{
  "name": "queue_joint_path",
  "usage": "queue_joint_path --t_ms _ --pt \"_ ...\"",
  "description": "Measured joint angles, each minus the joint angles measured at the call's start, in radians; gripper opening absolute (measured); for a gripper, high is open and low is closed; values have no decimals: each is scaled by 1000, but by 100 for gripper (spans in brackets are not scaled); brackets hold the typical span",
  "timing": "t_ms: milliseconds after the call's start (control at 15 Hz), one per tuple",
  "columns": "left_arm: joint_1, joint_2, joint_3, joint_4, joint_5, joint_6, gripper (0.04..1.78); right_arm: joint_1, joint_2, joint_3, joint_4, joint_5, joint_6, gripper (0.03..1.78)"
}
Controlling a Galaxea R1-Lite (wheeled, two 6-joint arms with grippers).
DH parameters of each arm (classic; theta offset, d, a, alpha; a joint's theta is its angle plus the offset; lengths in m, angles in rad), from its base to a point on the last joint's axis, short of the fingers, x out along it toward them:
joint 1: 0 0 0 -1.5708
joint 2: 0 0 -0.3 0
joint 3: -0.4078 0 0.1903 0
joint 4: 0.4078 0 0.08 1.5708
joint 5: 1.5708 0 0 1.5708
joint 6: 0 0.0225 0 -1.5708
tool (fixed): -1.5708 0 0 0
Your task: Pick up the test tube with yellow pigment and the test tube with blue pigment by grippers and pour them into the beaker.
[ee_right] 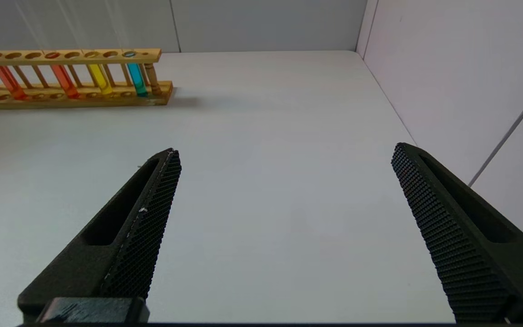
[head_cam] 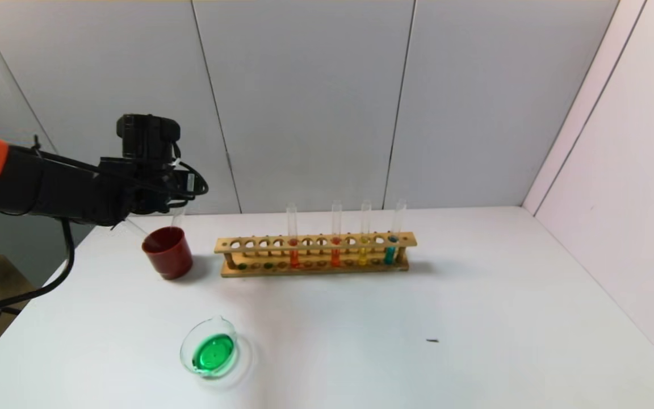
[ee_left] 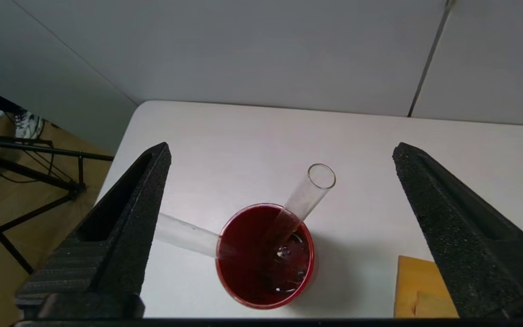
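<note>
Nearest, low on the white table point(head_cam: 474, 318): beaker point(head_cam: 209, 349), upright, holding a pool of green liquid. Farther back, wooden rack point(head_cam: 315, 241) with four filled tubes standing in it, among them a golden-yellow tube point(head_cam: 363, 250) and a blue tube point(head_cam: 390, 250) at the right end. Just left of the rack, dark red cup point(ee_left: 265, 256).

Left gripper point(ee_left: 282, 147) hovering straight above that cup, fingers spread wide and grasping nothing. Inside the cup, two clear tubes with no liquid visible: steeper empty tube point(ee_left: 309, 193) leaning on the rim with its mouth up, slanting empty tube point(ee_left: 184, 234) poking out sideways over the rim. Right gripper point(ee_right: 284, 152) out of the head view, over bare table well apart from the rack, fingers likewise released and holding nothing.

Judging from the green in the beaker and the two drained tubes: yellow and blue most likely poured and mixed already, the drained tubes probably held those two colours, though which is which cannot be told. Step in hand looks like discarding the last tube into the cup, so close to done. Next move calls for lifting the left gripper straight up, clear of the protruding tube mouths, without knocking the cup, then pulling back.
</note>
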Motion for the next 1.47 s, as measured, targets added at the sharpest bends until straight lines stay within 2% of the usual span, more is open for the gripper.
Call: queue_joint_path --t_ms 333,667,867,1133,1467 --pt "-12 -266 206 -1 -2 13 175 0 0 0 0 0 0 170" --pt "-15 -637 458 49 4 30 175 0 0 0 0 0 0 170" --pt "-15 -867 502 213 15 44 175 0 0 0 0 0 0 170" --pt "-14 -1159 504 516 39 47 175 0 0 0 0 0 0 170" --pt "67 -1503 549 855 7 48 175 0 0 0 0 0 0 170"
